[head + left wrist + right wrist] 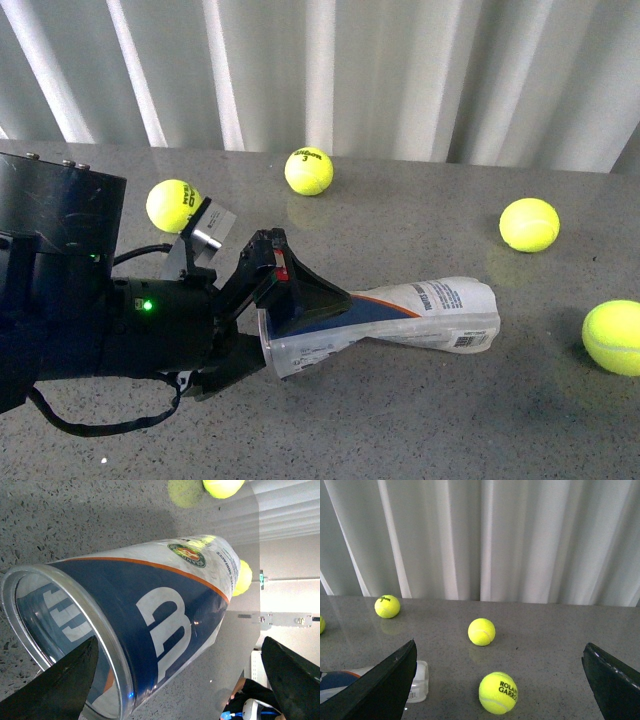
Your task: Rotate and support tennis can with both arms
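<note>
Though near tennis can (430, 310), balls (309, 171) apart.

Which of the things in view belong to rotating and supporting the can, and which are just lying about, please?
For the job: tennis can, left gripper, right gripper.
Lying about: leftmost tennis ball, ball numbered 3, right-hand ball, ball at the right edge.

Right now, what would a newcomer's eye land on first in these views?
The can lies on its side mid-table, and the left end effector sits at its open silver-rimmed mouth with its jaws wide apart. Four yellow balls are scattered on the grey table around it, two behind and two off to the right. The right end effector is open, holds nothing and faces the curtain.
</note>
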Robot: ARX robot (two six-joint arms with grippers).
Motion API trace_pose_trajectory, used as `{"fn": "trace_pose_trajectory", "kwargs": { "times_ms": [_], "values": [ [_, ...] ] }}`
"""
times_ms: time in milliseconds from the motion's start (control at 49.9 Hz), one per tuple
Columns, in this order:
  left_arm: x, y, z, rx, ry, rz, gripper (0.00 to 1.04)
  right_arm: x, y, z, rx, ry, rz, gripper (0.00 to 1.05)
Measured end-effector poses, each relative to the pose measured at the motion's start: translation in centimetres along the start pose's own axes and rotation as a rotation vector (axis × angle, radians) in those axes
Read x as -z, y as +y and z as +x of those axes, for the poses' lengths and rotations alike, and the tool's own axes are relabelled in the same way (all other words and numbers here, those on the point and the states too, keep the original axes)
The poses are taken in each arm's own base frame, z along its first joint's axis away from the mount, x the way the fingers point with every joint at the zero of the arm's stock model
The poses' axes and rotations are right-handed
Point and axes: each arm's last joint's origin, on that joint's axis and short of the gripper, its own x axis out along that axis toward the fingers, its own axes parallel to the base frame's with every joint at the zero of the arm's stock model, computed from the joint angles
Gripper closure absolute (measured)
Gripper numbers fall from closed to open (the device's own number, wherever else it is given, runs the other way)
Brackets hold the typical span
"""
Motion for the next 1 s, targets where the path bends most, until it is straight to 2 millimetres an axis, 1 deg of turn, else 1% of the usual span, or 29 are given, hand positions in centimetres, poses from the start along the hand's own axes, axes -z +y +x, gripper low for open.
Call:
{"fn": "trace_pose_trajectory", "kwargs": {
  "times_ms": [100, 120, 160, 261, 281, 321, 381, 441, 581, 621, 681, 882, 1002],
  "values": [
    [0.1, 0.1, 0.3, 0.006, -0.011, -0.037, 0.07, 0.0, 0.0, 0.0, 0.0, 0.0, 0.0, 0.07],
    [0.1, 0.1, 0.3, 0.009, -0.015, -0.041, 0.09, 0.0, 0.0, 0.0, 0.0, 0.0, 0.0, 0.07],
    [0.0, 0.1, 0.4, 0.013, -0.025, -0.054, 0.16, 0.0, 0.0, 0.0, 0.0, 0.0, 0.0, 0.07],
    [-0.2, -0.2, 0.6, 0.038, -0.054, -0.084, 0.39, 0.0, 0.0, 0.0, 0.0, 0.0, 0.0, 0.07],
    [-0.2, -0.2, 0.6, 0.04, -0.058, -0.089, 0.41, 0.0, 0.0, 0.0, 0.0, 0.0, 0.0, 0.07],
    [-0.4, -0.4, 0.7, 0.056, -0.08, -0.105, 0.5, 0.0, 0.0, 0.0, 0.0, 0.0, 0.0, 0.07],
    [-0.5, -0.6, 0.7, 0.069, -0.09, -0.109, 0.57, 0.0, 0.0, 0.0, 0.0, 0.0, 0.0, 0.07],
    [-0.5, -0.7, 0.6, 0.078, -0.108, -0.125, 0.68, 0.0, 0.0, 0.0, 0.0, 0.0, 0.0, 0.07],
    [-0.1, -0.8, 0.3, 0.087, -0.11, -0.164, 0.87, 0.0, 0.0, 0.0, 0.0, 0.0, 0.0, 0.07],
    [0.1, -1.0, 0.1, 0.093, -0.11, -0.174, 0.94, 0.0, 0.0, 0.0, 0.0, 0.0, 0.0, 0.07],
    [0.1, -1.5, -0.1, 0.109, -0.112, -0.178, 1.0, 0.0, 0.0, 0.0, 0.0, 0.0, 0.0, 0.07],
    [-0.5, -4.1, -1.5, 0.106, -0.104, -0.15, 1.01, 0.0, 0.0, 0.0, 0.0, 0.0, 0.0, 0.07],
    [-1.8, -6.8, -2.8, 0.064, -0.053, -0.087, 1.01, 0.0, 0.0, 0.0, 0.0, 0.0, 0.0, 0.07]
  ]
}}
